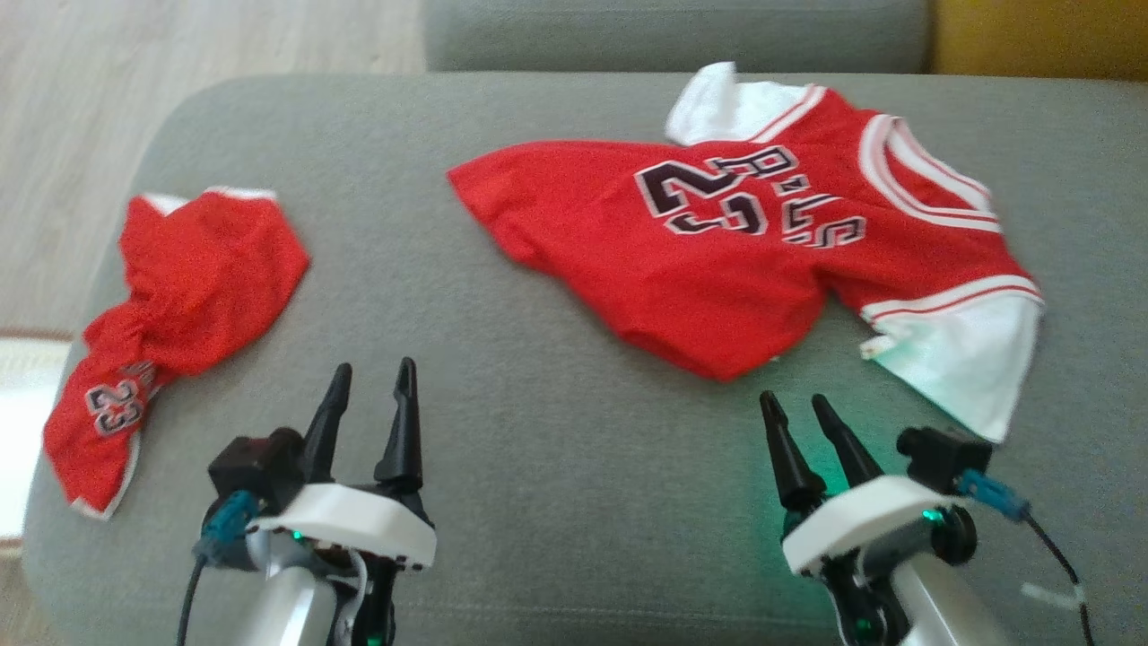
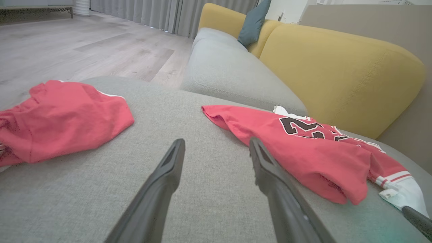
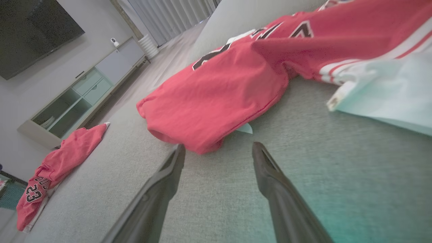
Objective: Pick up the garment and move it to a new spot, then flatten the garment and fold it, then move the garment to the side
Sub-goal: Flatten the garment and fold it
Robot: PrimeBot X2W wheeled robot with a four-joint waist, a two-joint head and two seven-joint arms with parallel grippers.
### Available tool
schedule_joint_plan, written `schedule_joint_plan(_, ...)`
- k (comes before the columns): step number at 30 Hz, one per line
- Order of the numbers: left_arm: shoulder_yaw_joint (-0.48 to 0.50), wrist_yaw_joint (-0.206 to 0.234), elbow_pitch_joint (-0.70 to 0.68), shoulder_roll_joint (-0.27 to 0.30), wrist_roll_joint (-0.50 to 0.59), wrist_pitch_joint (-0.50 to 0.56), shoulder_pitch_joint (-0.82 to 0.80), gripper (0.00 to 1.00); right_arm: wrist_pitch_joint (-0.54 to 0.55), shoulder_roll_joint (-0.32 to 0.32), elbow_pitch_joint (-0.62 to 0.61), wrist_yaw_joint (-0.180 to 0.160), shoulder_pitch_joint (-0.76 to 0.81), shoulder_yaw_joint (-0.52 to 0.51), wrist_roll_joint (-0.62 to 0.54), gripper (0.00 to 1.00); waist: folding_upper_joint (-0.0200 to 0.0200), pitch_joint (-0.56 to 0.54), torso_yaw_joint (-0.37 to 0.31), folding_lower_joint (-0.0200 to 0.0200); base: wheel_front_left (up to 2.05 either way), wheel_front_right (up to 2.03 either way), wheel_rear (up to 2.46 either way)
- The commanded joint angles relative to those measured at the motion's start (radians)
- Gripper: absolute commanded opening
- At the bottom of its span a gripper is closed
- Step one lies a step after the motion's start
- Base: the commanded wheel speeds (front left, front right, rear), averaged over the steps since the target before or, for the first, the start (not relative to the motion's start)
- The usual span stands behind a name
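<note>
Two red garments lie on the grey cushion [image 1: 556, 431]. A crumpled red jersey [image 1: 753, 242] with white sleeves and the number 23 lies at the right, rumpled and partly turned over [image 2: 303, 152] [image 3: 216, 98]. Red shorts [image 1: 179, 305] marked 23 lie bunched at the left edge [image 2: 64, 118] [image 3: 57, 165]. My left gripper [image 1: 375, 366] [image 2: 216, 141] is open above bare cushion between the two garments. My right gripper [image 1: 794, 397] [image 3: 219, 145] is open just in front of the jersey's lower hem, touching nothing.
The grey cushion's rounded edge drops to a wooden floor [image 1: 134, 54] at the left. A second grey seat [image 2: 229, 74] and a yellow backrest [image 2: 337, 74] lie beyond the jersey. A TV cabinet [image 3: 77, 98] stands far off.
</note>
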Motion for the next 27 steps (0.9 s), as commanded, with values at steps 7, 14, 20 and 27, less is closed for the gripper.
schedule_joint_plan(7, 0.013, -0.015, -0.009, -0.004, -0.011, -0.006, -0.072, 1.0, -0.044, -0.004, 0.188, -0.001, -0.178, 0.089, 0.15, 1.0, 0.0, 0.064, 0.112, 0.0, 0.0, 0.0, 0.0)
schedule_joint_plan(14, 0.014, -0.019, 0.005, -0.007, -0.016, -0.006, -0.079, 1.0, -0.115, -0.004, 0.38, -0.001, -0.306, 0.144, 0.228, 1.0, 0.0, 0.075, 0.164, 0.0, 0.0, 0.0, 0.0)
schedule_joint_plan(20, 0.026, -0.015, 0.009, -0.009, -0.015, -0.006, -0.073, 1.0, -0.13, -0.004, 0.397, -0.001, -0.367, 0.214, 0.18, 0.0, 0.0, 0.061, 0.156, 0.0, 0.0, 0.0, 0.0)
schedule_joint_plan(27, 0.029, -0.011, 0.009, -0.013, -0.01, -0.006, -0.063, 1.0, -0.129, -0.004, 0.237, -0.001, -0.34, 0.339, 0.193, 0.0, 0.0, 0.023, 0.112, 0.0, 0.0, 0.0, 0.0)
